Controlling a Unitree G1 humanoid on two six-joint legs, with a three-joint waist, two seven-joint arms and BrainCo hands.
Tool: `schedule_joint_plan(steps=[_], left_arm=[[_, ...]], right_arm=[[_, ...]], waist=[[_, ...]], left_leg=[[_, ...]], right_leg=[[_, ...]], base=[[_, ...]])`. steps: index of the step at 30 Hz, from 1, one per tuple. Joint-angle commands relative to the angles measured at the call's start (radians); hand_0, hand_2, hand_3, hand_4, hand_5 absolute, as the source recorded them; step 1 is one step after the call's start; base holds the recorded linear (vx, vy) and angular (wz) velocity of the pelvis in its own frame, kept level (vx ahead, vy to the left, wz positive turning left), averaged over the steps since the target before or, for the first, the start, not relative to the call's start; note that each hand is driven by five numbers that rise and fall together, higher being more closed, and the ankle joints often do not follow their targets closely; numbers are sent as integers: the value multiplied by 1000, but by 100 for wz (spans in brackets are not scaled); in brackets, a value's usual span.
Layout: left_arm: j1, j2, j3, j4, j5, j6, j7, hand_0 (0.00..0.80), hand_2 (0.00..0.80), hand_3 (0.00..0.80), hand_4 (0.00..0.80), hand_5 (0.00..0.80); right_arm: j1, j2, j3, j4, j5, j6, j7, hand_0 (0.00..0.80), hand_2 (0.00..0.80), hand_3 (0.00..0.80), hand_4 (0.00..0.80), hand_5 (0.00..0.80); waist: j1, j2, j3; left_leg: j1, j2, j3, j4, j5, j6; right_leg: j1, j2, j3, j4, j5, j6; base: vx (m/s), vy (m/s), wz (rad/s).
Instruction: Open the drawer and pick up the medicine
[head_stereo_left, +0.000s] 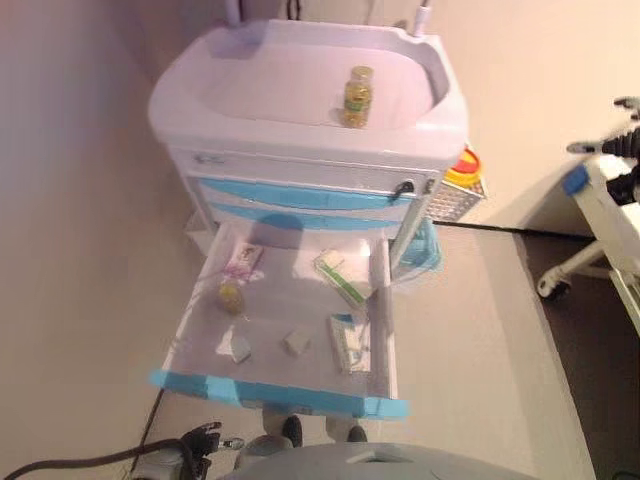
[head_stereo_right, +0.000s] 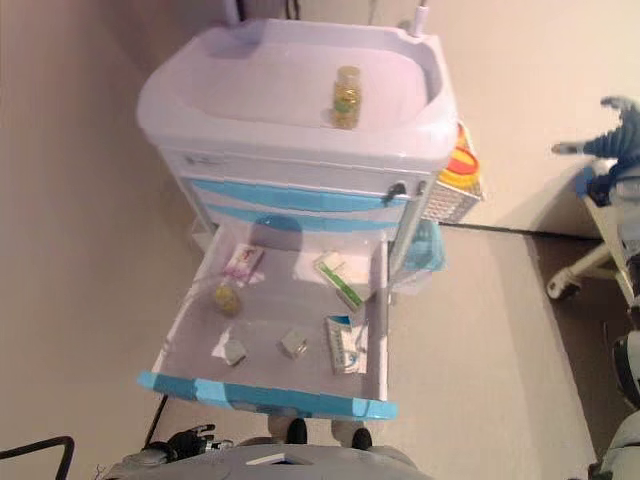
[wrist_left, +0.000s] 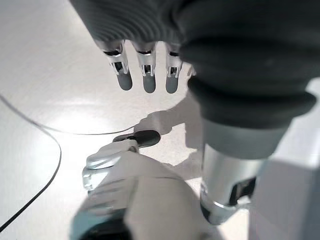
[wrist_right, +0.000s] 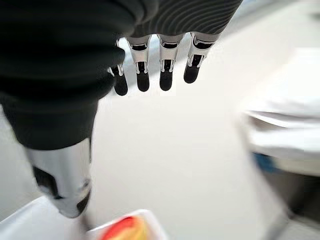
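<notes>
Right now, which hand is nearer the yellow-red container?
Right, likely: the right hand hangs open beside the yellow-red container; the left hand hangs open over floor, the container nowhere near.

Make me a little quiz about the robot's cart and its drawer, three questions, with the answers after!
1. True or false: the drawer of the cart is pulled out.
2. Where does the upright medicine bottle stand? A) on the cart's top B) on the floor C) in the robot's hand
3. Fill the gap: the left hand and right hand both hold ____.

Key: 1 true. 2 A. 3 nothing; their fingers are straight, over the floor.
</notes>
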Motion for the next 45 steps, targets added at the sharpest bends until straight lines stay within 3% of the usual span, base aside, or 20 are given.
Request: schedule_joint_plan(steps=[1, 4, 9, 18, 24, 30, 39, 45], left_arm=[[-31, 22, -47, 67, 36, 11, -13, 0, 0, 0, 0, 0], [-46, 3, -49, 83, 37, 4, -10, 0, 0, 0, 0, 0], [-32, -38, -23, 99, 37, -22, 7, 0, 0, 0, 0, 0], [-9, -77, -27, 118, 70, -86, 9, 0, 0, 0, 0, 0], [-28, -58, -86, 79, 163, -136, -10, 0, 0, 0, 0, 0], [-133, 4, -150, -57, 169, -124, 7, 0, 0, 0, 0, 0], [-250, 126, -136, -312, 57, -76, 23, 0, 0, 0, 0, 0], [-347, 262, -114, -494, -28, -19, 12, 0, 0, 0, 0, 0]], right_arm=[[22, 53, -48, -16, 85, -33, 7, 0, 0, 0, 0, 0], [155, 170, -103, -16, 77, -102, 4, 0, 0, 0, 0, 0], [438, 401, -146, -76, 124, -161, 7, 0, 0, 0, 0, 0], [647, 610, -85, 52, 42, -255, 5, 0, 0, 0, 0, 0], [696, 653, -5, 147, -72, -272, -16, 0, 0, 0, 0, 0], [688, 649, 66, 212, -101, -293, -5, 0, 0, 0, 0, 0], [670, 594, 118, 225, -125, -315, -16, 0, 0, 0, 0, 0], [647, 569, 142, 188, -86, -316, -34, 0, 0, 0, 0, 0]], waist=[[6, -24, -24], [-14, -17, -16], [-47, -7, -3], [-70, 7, 17], [-80, 21, 40], [-104, 55, 110], [-139, 95, 213], [-144, 84, 301]], left_leg=[[22, -38, -8, 11, -128, 11], [22, -34, 16, 14, -134, 12], [18, -30, 48, 27, -146, 17], [1, -28, 55, 45, -146, 21], [-34, -25, 52, 61, -137, 24], [-99, -26, 57, 94, -126, 31], [-205, -43, 71, 156, -115, 37], [-329, -47, 98, 293, -143, 49]], right_leg=[[-44, -35, -34, 16, 49, 78], [-50, -32, -22, 19, 49, 75], [-60, -27, 0, 29, 44, 69], [-74, -21, 0, 51, 30, 61], [-108, -22, -3, 76, 26, 61], [-178, -30, 3, 132, 16, 63], [-286, -27, 35, 197, 8, 49], [-396, -24, 48, 269, 10, 28]], base=[[-13, -13, -54], [-9, -20, -44], [4, -24, -19], [4, -13, -8], [-33, -1, -5], [-114, 30, -15], [-52, 54, -17], [-60, 7, -13]])
